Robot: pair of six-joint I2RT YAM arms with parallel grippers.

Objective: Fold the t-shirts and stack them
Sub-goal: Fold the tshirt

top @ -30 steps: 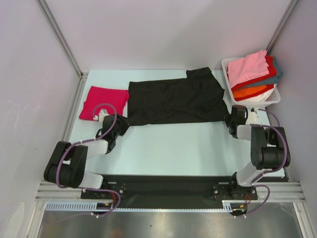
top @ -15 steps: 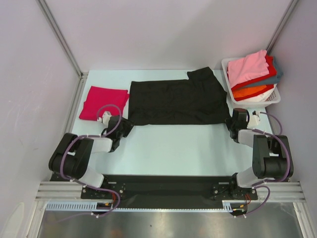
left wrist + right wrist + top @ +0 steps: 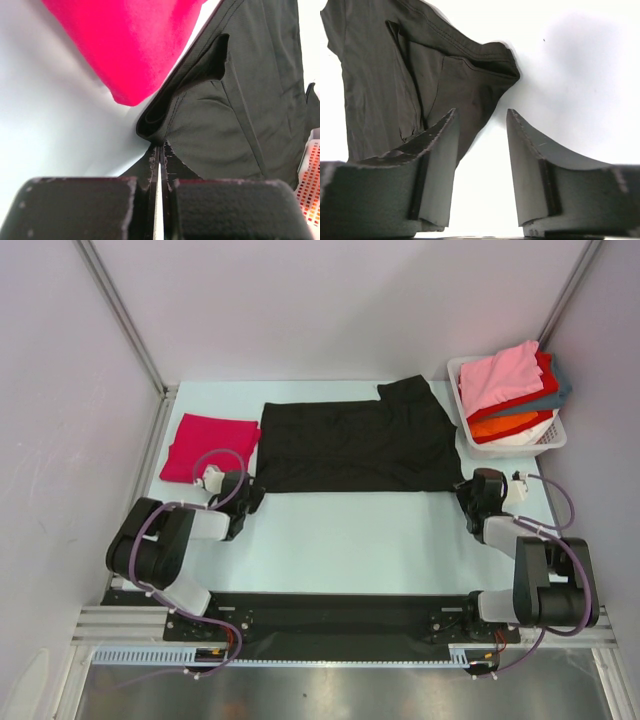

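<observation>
Tabletop (image 3: pixel 350 530) holds a black t-shirt (image 3: pixel 350 435) spread flat, the left pincer (image 3: pixel 159 150) clenched at its near-left corner, the right pincer (image 3: pixel 481 115) released, jaws apart, at its near-right corner; a folded magenta t-shirt (image 3: pixel 205 445) lies just left of it, a basket (image 3: pixel 548 437) of shirts (image 3: pixel 500 380) to its right.
</observation>
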